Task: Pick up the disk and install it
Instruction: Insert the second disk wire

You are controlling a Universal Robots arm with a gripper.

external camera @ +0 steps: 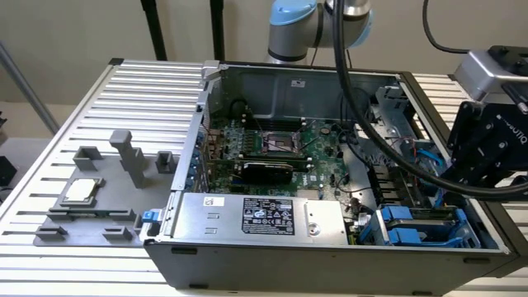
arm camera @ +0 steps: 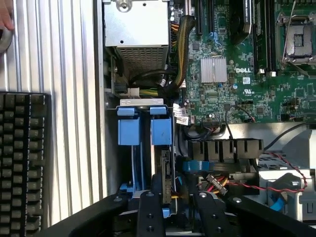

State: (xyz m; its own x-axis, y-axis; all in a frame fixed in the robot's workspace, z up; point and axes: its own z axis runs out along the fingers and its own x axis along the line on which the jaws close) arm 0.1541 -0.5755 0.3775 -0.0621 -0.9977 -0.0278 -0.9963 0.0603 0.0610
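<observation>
1. At the exterior view's right edge, the gripper [external camera: 486,158] hangs over the open computer case [external camera: 330,260], above its drive-bay corner.
2. Gripper state — open; in the wrist view the black finger bases [arm camera: 150,215] stand apart, but their tips are cut off from sight.
3. Disk [external camera: 421,226]: seated edge-up in the drive bay at the case's near corner on the exterior view's right, its blue carrier showing. In the wrist view two blue carrier tabs [arm camera: 129,131] sit side by side just beyond the fingers; whether the fingers touch the disk cannot be told.
4. Power supply [external camera: 259,213] — silver box with black label — lies beside the bay.
5. Motherboard [external camera: 272,148] lies exposed inside the case.
6. Grey fixture plate [external camera: 91,198], holding a small silver chip [external camera: 83,189], lies on the slatted table [external camera: 123,93] outside the case.
7. A keyboard [arm camera: 22,158] lies on the table in the wrist view.
</observation>
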